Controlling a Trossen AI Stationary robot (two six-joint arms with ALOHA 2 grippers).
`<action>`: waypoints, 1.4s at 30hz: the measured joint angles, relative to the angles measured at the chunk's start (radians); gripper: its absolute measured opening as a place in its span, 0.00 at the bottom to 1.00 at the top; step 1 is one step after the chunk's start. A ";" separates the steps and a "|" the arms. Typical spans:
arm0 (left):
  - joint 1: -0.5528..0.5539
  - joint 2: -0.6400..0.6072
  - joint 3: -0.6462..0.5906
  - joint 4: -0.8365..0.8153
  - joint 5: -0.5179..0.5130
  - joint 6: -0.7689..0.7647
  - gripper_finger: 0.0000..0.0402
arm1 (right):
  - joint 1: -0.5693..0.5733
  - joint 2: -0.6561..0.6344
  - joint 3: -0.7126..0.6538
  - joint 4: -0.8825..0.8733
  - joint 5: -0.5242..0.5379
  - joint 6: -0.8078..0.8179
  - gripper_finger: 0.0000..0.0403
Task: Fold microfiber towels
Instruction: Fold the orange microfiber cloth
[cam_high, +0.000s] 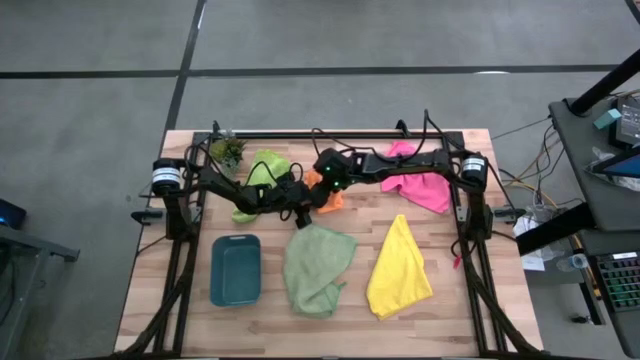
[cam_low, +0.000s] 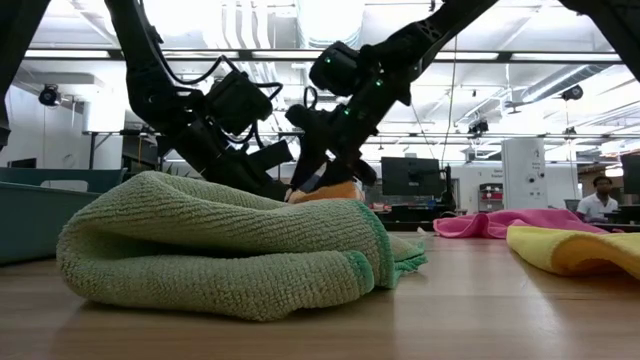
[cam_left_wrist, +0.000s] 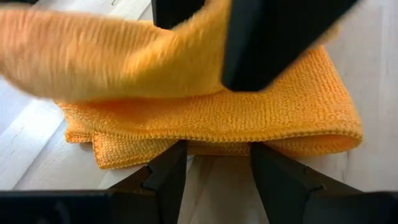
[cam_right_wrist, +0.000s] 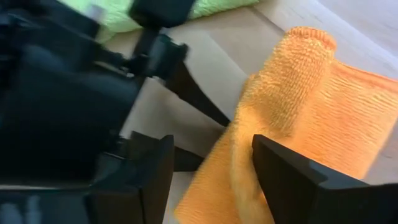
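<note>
Your orange towel (cam_high: 328, 203) sits folded at frame centre of the high view, both grippers on it. Left gripper (cam_left_wrist: 217, 163) is spread, its fingers straddling the folded edge; right gripper (cam_right_wrist: 211, 171) is spread too, a raised fold between its fingers. Lime towel (cam_high: 262, 168) upper left, pink (cam_high: 420, 180) upper right, sage (cam_high: 316, 268) and yellow (cam_high: 399, 270) lower centre. Wood table (cam_high: 500, 300), teal tray (cam_high: 236, 270), plant (cam_high: 227, 151). Grey floor (cam_high: 90, 120); the low view shows monitors (cam_low: 408, 176) and a person (cam_low: 598, 198) at right.
</note>
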 joint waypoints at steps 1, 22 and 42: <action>0.000 0.000 0.000 0.000 0.000 0.000 0.41 | 0.006 0.000 0.003 0.006 0.000 -0.003 0.52; -0.009 -0.254 -0.022 -0.315 -0.002 0.003 0.41 | 0.063 -0.093 -0.015 -0.035 -0.007 -0.202 0.38; 0.080 -0.186 -0.014 0.088 -0.002 0.108 0.09 | 0.062 -0.128 -0.416 0.587 -0.080 -0.452 0.03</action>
